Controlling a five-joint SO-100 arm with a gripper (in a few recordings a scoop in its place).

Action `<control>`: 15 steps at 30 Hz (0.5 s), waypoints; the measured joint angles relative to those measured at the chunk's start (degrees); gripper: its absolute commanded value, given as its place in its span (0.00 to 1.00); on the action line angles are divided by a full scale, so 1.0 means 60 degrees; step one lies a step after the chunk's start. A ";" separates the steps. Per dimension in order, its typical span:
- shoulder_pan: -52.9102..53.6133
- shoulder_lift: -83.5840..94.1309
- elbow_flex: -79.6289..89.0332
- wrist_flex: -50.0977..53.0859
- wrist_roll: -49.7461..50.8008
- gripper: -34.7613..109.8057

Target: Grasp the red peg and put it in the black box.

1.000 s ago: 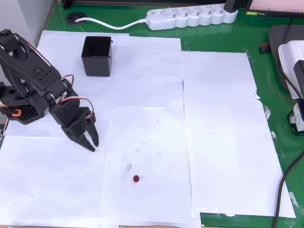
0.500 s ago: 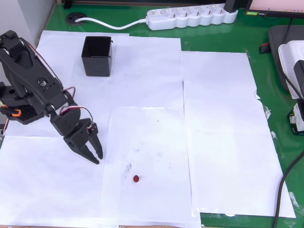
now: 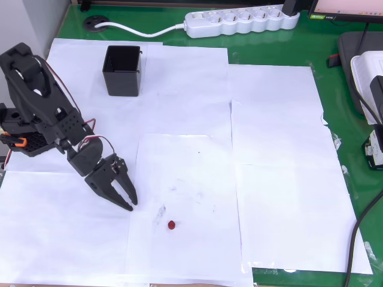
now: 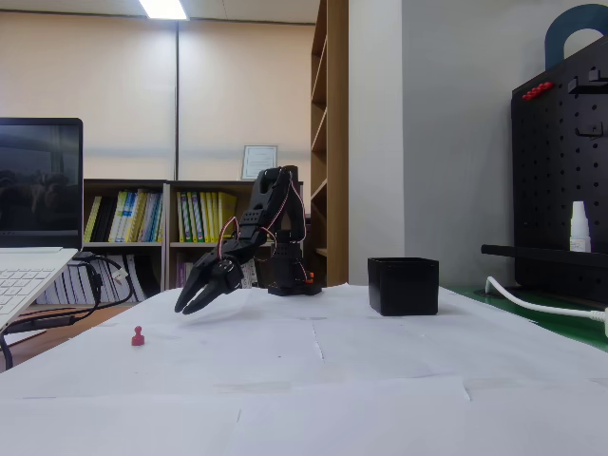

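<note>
The red peg [image 3: 172, 225] is a tiny dark-red piece standing on the white paper; the fixed view shows the peg [image 4: 138, 335] at the left. My black gripper [image 3: 128, 203] hangs above the paper up and to the left of the peg, a short gap away, its fingers nearly together and holding nothing. From the side, my gripper [image 4: 185, 306] points down toward the sheet, raised above it. The black box [image 3: 122, 70] stands open-topped at the back left, and the box [image 4: 404, 285] sits right of the arm in the fixed view.
White sheets cover a green table [image 3: 275, 48]. A white power strip [image 3: 242, 20] and its cable lie along the far edge. Devices and a black cable [image 3: 359, 227] crowd the right edge. The arm's base [image 3: 24, 134] stands at the left.
My gripper has swung down and to the right across the paper, closing the distance to the red peg. The peg and box have not moved.
</note>
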 measured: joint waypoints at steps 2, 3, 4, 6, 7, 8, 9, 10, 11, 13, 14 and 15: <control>-0.0190 0.0029 -0.0103 -0.0425 0.0337 0.24; -0.0293 0.0029 -0.0117 -0.0615 0.0454 0.25; -0.0308 0.0029 -0.0176 -0.0820 0.0513 0.25; -0.0278 0.0044 -0.0469 -0.1274 0.0586 0.25; -0.0264 0.0117 -0.0557 -0.1553 0.0586 0.26; -0.0249 0.0264 -0.0571 -0.1787 0.0586 0.26; -0.0249 0.0425 -0.0601 -0.1978 0.0586 0.27; -0.0249 0.0586 -0.0601 -0.2168 0.0601 0.28; -0.0249 0.0659 -0.0601 -0.2285 0.0601 0.32; -0.0308 0.0835 -0.0586 -0.2402 0.0601 0.34; -0.0337 0.0864 -0.0586 -0.2461 0.0542 0.34; -0.0352 0.0864 -0.0586 -0.2534 0.0513 0.34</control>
